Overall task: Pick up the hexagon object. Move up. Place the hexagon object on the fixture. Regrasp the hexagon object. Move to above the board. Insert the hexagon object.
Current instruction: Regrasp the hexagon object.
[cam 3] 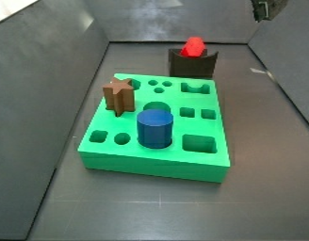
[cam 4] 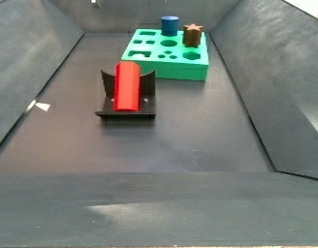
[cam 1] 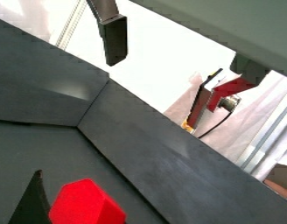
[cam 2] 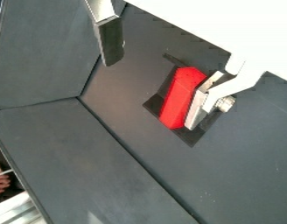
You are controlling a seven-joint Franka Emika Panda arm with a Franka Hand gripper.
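The red hexagon object (cam 4: 127,85) lies along the notch of the dark fixture (cam 4: 125,108), in front of the green board (cam 4: 169,60). From behind, a side view shows the hexagon object (cam 3: 192,45) end-on atop the fixture (cam 3: 192,64), past the board (cam 3: 157,141). My gripper (cam 2: 161,70) hangs open well above, with nothing between its fingers (cam 2: 111,44). Far below it lies the hexagon object (cam 2: 181,96), beside one silver finger. In a wrist view the gripper (cam 1: 175,66) is open and the hexagon object (cam 1: 85,203) shows at the picture's edge. A side view catches the gripper (cam 3: 262,8) at the picture's edge.
A brown star block (cam 3: 118,94) and a blue cylinder (cam 3: 154,127) stand in holes of the board. Sloped dark walls (cam 4: 32,87) close in the floor on both sides.
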